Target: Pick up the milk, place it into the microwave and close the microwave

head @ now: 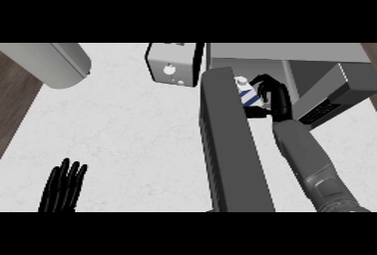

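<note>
I see only the top of the milk carton (247, 92); the open microwave door (230, 149) and my right hand (274, 97) cover the rest. My left hand (65, 185) is cut off lower left.

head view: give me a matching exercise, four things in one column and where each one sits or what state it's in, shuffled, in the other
Things:
1. milk carton
2. left hand
3. microwave door
4. toaster

Places or states:
A. swung open, running down the middle of the view
B. resting open at the lower left
C. on the counter left of the microwave
D. held by the right hand at the microwave's opening

Pairs: 1-D, 2-B, 3-A, 4-C
</note>
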`<control>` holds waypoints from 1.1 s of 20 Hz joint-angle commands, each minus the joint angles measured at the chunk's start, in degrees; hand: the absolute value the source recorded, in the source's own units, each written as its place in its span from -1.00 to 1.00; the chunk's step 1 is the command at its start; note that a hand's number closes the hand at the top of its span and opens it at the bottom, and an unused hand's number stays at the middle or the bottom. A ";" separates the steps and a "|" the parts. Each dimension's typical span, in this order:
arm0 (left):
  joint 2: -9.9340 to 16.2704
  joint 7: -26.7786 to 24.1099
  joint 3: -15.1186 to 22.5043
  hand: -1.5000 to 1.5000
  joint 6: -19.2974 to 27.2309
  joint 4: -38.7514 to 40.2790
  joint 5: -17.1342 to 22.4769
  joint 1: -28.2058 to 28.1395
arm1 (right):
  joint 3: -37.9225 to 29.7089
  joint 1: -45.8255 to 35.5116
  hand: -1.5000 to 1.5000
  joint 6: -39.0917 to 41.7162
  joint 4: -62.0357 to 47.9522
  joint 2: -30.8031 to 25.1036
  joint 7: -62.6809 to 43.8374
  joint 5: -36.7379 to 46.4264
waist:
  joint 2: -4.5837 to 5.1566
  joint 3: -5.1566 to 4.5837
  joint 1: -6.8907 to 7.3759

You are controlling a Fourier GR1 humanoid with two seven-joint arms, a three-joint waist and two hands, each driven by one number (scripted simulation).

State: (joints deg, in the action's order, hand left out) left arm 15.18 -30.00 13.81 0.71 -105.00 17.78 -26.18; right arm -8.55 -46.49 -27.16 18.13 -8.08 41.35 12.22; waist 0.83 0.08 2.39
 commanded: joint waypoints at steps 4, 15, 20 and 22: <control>-0.87 1.17 0.54 -1.00 0.31 0.62 -1.07 3.15 | -0.85 -7.14 1.00 -4.85 -8.28 -3.77 -2.83 2.26 | 0.84 0.09 1.53; 1.38 3.18 -0.08 -1.00 2.26 2.71 -6.00 5.13 | -0.44 -11.11 -1.00 -18.47 -11.66 -7.10 -6.78 5.01 | 2.09 0.22 3.87; 1.73 4.36 0.16 -1.00 1.80 2.41 -6.33 7.14 | 2.80 -13.07 -1.00 -20.03 -14.56 -7.71 -9.38 8.74 | 2.58 0.22 4.93; 1.18 2.85 0.07 -1.00 1.98 5.03 -7.18 7.68 | 3.22 -12.61 -1.00 -21.03 -14.54 -6.23 -8.85 9.20 | 2.48 0.17 4.62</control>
State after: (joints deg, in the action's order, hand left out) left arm 16.27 -27.34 14.24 2.49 -101.64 11.46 -20.41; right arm -6.45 -58.49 -46.12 4.65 -14.95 32.78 20.03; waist 3.11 0.26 6.95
